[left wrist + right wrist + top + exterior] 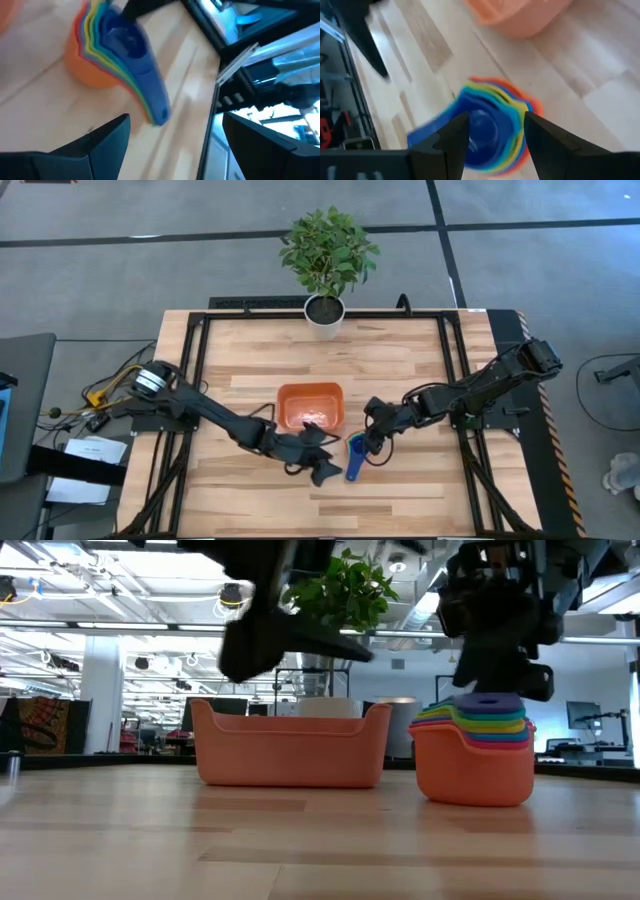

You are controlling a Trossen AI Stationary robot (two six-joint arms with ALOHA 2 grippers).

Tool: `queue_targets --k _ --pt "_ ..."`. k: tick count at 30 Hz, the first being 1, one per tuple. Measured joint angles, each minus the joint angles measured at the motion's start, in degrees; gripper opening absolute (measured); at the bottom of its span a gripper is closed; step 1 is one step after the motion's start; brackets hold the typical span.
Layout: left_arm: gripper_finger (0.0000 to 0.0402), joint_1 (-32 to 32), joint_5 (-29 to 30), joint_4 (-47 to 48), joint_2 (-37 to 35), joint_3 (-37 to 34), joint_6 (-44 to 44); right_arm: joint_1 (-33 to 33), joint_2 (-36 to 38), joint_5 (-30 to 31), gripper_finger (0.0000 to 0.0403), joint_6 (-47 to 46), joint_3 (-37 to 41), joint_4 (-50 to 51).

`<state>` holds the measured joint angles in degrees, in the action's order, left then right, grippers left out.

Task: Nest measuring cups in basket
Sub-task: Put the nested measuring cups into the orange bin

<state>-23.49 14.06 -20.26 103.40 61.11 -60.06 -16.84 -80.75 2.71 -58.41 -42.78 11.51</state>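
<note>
Cups (pixel 478 745) nested, beside basket (pixel 292 744), no writing

**Nested cups ahead of spread fingers**

The measuring cups (pixel 117 60) sit stacked on the wooden table (pixel 45 125), orange outermost, dark blue innermost, handles fanning toward 5 o'clock. The left gripper (pixel 175 142) stands spread wide, empty, dark fingers (pixel 100 142) clear of the stack.
</note>
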Motion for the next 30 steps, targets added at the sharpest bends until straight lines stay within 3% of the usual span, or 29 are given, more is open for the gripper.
queue_targets --k 9,19,24,30 --pt "0.0307 0.0 -3.1 -1.6 3.6 0.1 -4.3 -0.3 2.4 3.5 0.0202 -4.8 -0.1 -1.7" --pt "0.0307 -0.2 0.8 -10.0 11.4 0.8 -8.6 -6.2 9.1 9.7 0.0186 -7.6 0.0 0.1" --pt "0.0307 -0.1 0.5 -16.8 17.4 4.0 -9.8 -9.1 12.6 10.0 0.0177 -7.6 0.0 1.3" --pt "0.0307 0.2 -1.2 -17.2 22.0 8.3 -11.8 -13.4 15.5 13.9 0.0168 -7.6 0.0 2.3"
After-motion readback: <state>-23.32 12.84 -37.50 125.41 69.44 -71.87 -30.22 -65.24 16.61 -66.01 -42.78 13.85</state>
